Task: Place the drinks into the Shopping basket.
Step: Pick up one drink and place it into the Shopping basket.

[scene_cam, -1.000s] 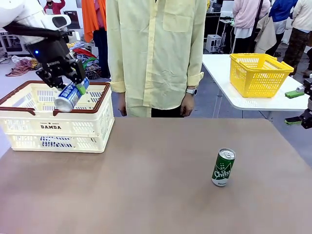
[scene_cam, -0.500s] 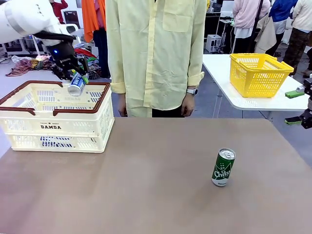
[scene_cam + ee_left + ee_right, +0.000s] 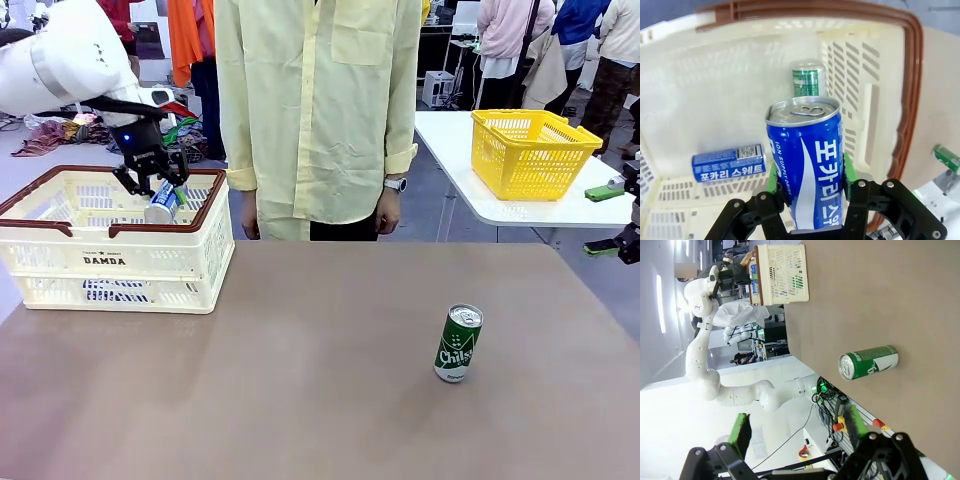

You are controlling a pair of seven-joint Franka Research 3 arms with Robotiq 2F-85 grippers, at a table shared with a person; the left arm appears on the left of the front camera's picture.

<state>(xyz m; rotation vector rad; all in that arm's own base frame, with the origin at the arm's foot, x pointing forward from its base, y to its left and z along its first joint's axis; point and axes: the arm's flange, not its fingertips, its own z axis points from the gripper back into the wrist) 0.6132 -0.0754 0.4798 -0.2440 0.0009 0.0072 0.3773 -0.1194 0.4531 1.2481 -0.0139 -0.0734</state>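
Hanging over the basket point(image 3: 105, 262) at the surface's point(image 3: 300, 400) far left corner, the left pincer point(image 3: 163, 192) is partly closed on a blue can point(image 3: 807, 150), its green pads point(image 3: 847, 172) pressed to the can's sides. The can hangs tilted rather than upright, over the open mouth and nearer the basket's right wall. Below it a second blue can point(image 3: 729, 162) lies on its side and a green can point(image 3: 809, 80) sits near a wall. Let go from here, the held can could, I judge, land on either of those and dent or bounce. Being close to that wall, it might also clip the brown rim point(image 3: 60, 178) and tip out onto the surface. Farther right, another green can point(image 3: 458, 343) stands alone toward the surface's right edge, not yet packed. The right pincer point(image 3: 797, 427) is spread wide with nothing in it.
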